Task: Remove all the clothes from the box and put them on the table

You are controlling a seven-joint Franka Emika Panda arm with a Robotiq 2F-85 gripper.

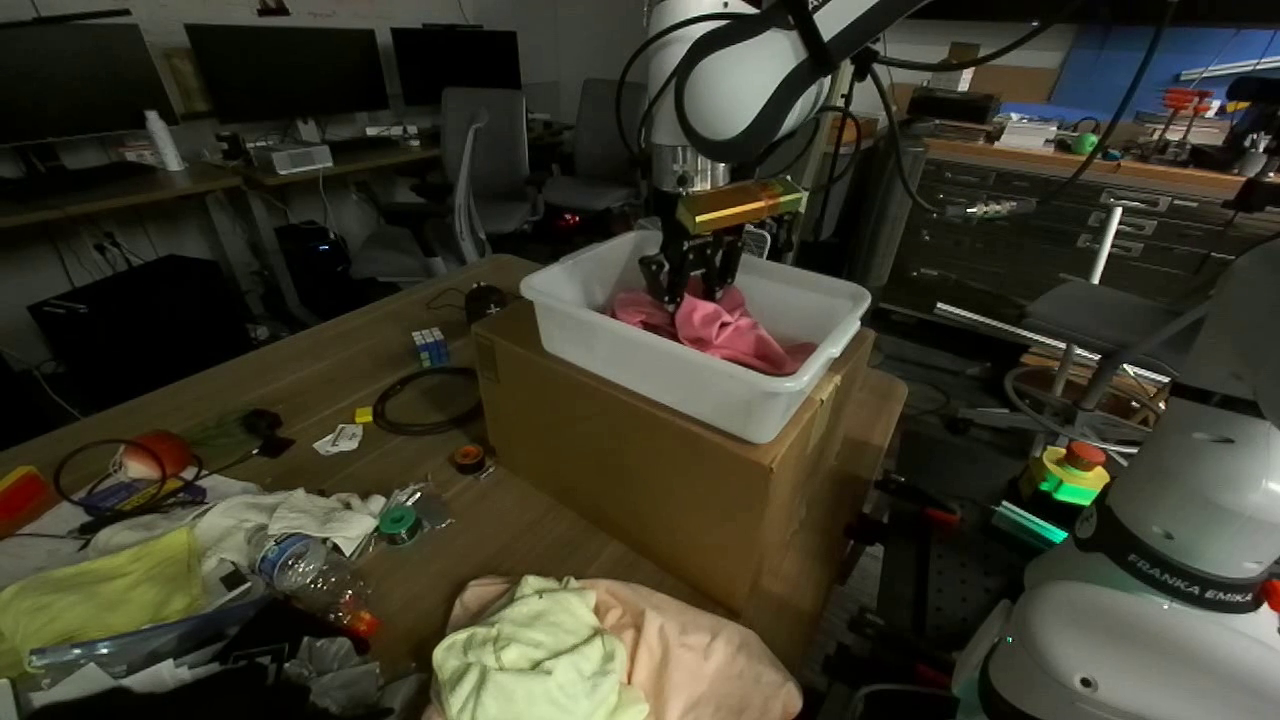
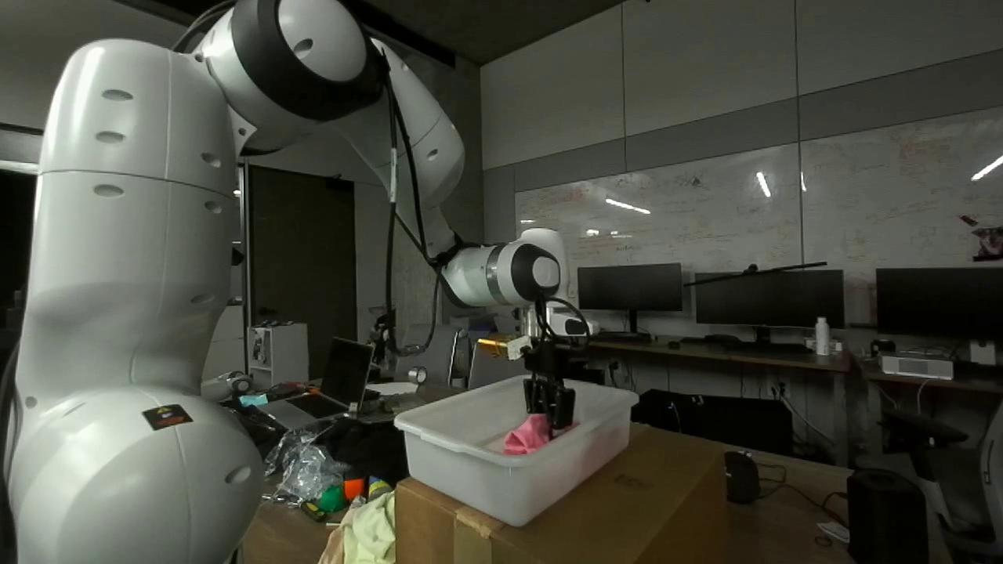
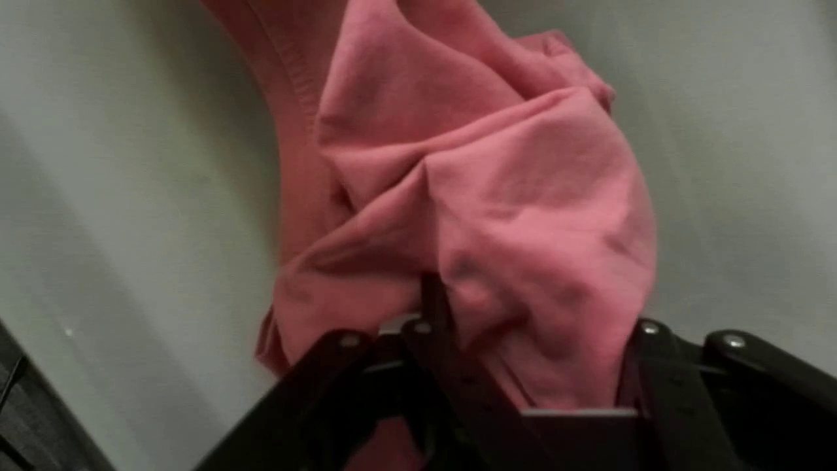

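Observation:
A crumpled pink cloth (image 1: 735, 335) lies in the white plastic box (image 1: 655, 375). The cloth (image 2: 528, 436) and box (image 2: 501, 479) also show in an exterior view. My gripper (image 1: 692, 298) points down inside the box, at the cloth. In the wrist view my gripper (image 3: 533, 307) has its fingers apart, with folds of the pink cloth (image 3: 523, 163) between them; the tips are partly hidden by cloth. A pale yellow-green cloth (image 1: 530, 650) and a peach cloth (image 1: 690, 650) lie heaped on the wooden table (image 1: 540, 545) at the near side.
The box stands on a large cardboard carton (image 1: 620, 480). The table also holds a plastic bottle (image 1: 300, 565), green tape (image 1: 399, 524), a black cable coil (image 1: 425, 400), a puzzle cube (image 1: 430, 346) and a yellow cloth (image 1: 110, 590) among clutter.

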